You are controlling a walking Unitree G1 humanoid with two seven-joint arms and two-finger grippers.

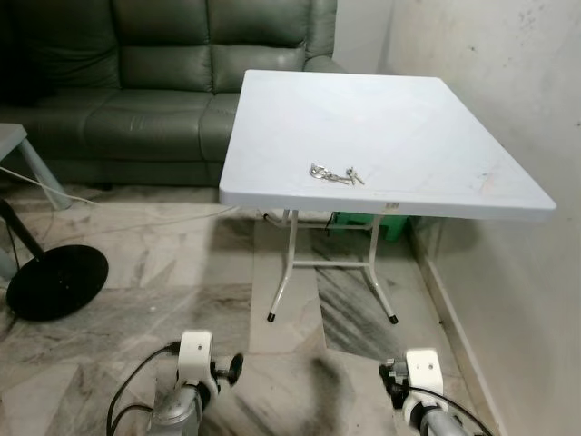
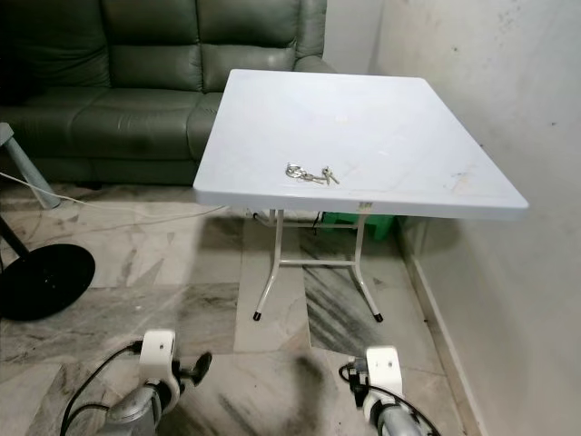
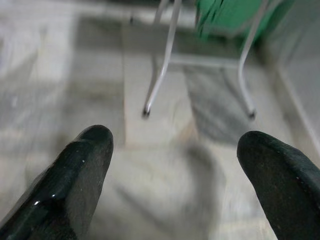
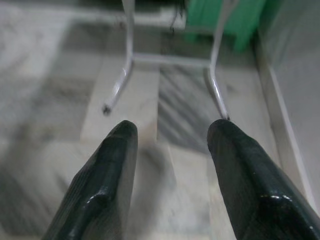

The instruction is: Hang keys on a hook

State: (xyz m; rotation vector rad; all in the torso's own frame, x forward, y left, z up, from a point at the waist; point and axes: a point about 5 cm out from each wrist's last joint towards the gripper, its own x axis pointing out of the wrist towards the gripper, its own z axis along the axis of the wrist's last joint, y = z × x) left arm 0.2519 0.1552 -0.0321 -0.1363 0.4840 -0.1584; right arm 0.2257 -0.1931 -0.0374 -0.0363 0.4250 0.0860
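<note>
Keys (image 1: 335, 173), light, hard and jangly near the table's (image 1: 436, 118) near edge, look easiest pinched by the ring; left gripper (image 3: 175, 165) spread wide, right gripper (image 4: 172, 150) moderately parted, both empty.

A white folding counter (image 1: 427, 136) stands on thin metal legs on a marble floor (image 1: 136, 318), beside the wall. A bunch of keys (image 1: 334, 173) lies on its top, near the front edge.

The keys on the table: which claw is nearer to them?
Right, though only slightly. The keys lie near the table's front edge; the right claw hangs low below them, the left claw low and further left.
</note>
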